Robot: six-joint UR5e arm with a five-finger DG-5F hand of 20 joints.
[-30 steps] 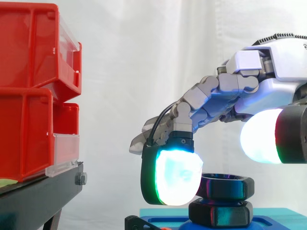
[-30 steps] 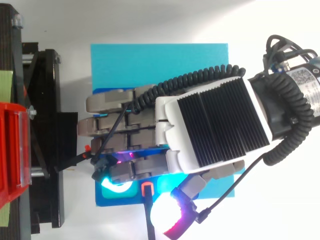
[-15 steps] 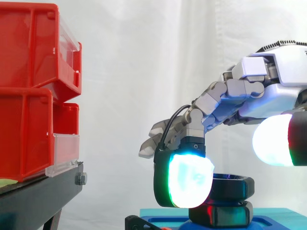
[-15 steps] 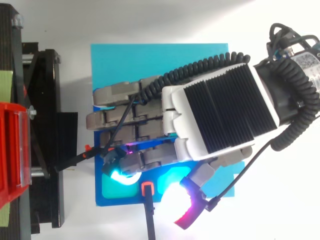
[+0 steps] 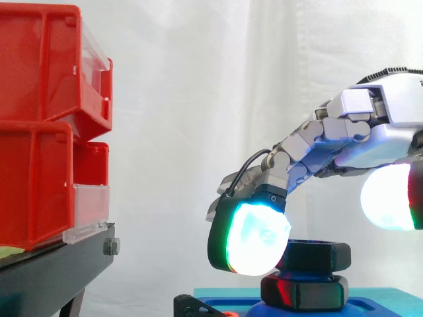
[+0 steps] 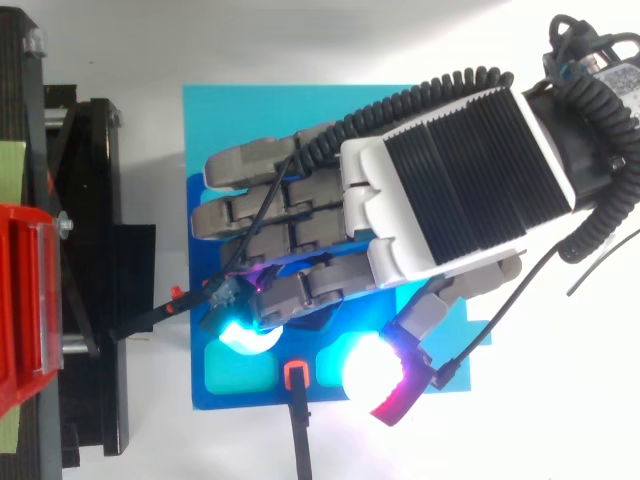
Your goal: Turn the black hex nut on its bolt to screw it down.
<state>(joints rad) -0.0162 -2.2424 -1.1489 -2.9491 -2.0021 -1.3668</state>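
Observation:
The black hex nut sits on its bolt above a second black nut, both over the blue base. My hand reaches in from the right, its fingers stretched out and slightly bent over the nuts. One glowing cyan-white fingertip rests against the left side of the upper nut. The thumb's white pad hangs higher at the right, apart from the nut. In the top view the hand covers the nuts, with the finger's glow and the thumb's glow showing near the base's lower edge.
Red bins are stacked on a black stand at the left, a clear gap away from the base. A small black piece with an orange tip sits at the base's near edge.
The hand has swung to the right and turned, dragging its glowing fingertip along the upper nut's left side. The thumb has drifted right.

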